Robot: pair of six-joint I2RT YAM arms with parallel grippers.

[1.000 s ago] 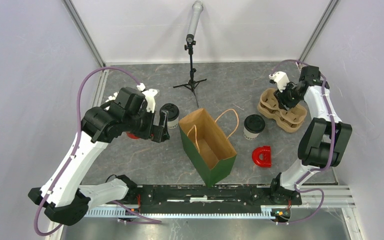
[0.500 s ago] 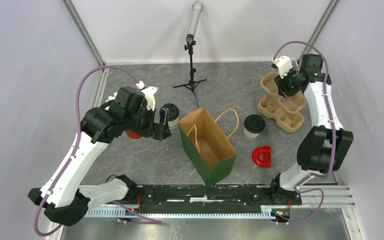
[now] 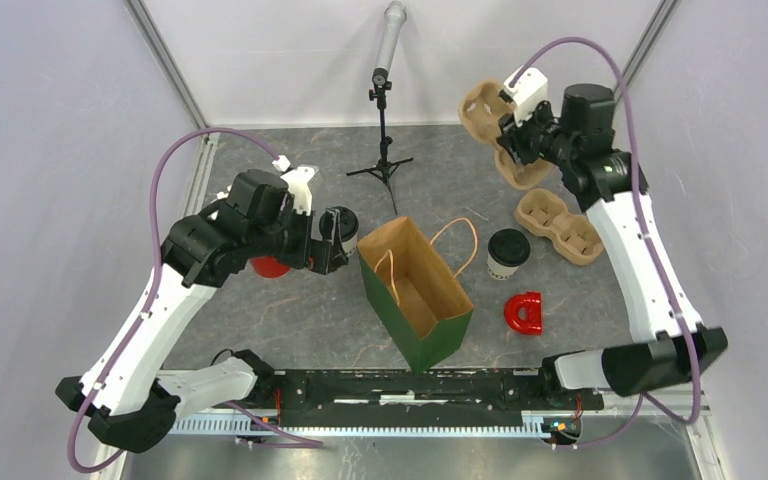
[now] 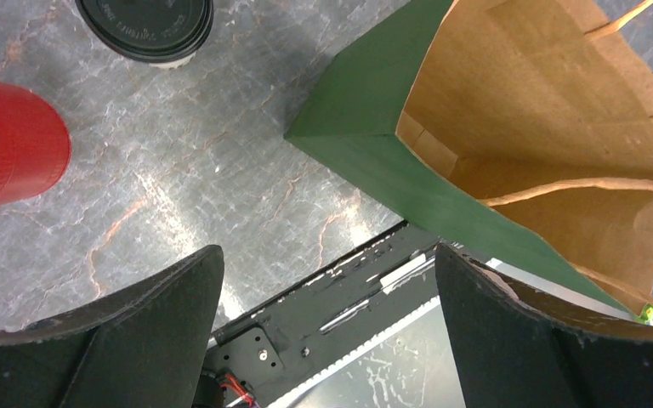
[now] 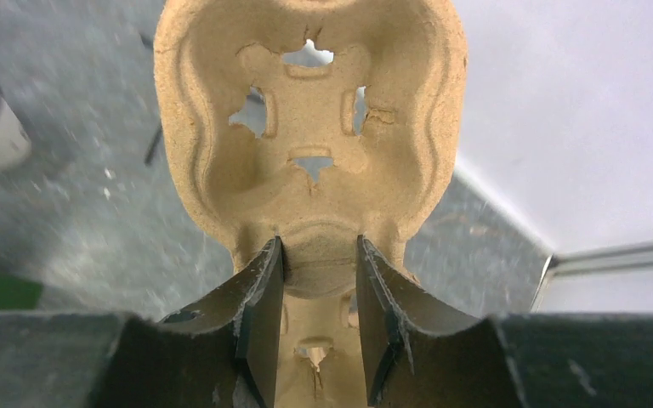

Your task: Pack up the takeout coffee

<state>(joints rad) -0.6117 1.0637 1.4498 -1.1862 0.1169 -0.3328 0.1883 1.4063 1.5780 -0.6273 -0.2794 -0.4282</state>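
Between the fingers of my left gripper (image 4: 327, 255) the table (image 4: 178, 187) is bare. Ahead of them stands the cup (image 4: 146, 25). The red cup (image 4: 8, 140) is near one finger, the wall of the bag (image 4: 357, 102) near the other. My right gripper (image 5: 317, 255) has a carrier (image 5: 306, 127) filling its jaws.

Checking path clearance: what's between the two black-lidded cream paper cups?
Top view: the open green paper bag stands between the left cup and right cup.

The takeout coffee (image 4: 146, 30) is cut by your left wrist view's top edge; the red cup (image 4: 8, 140) runs off its left edge, and overhead your left arm (image 3: 150, 320) mostly hides it.
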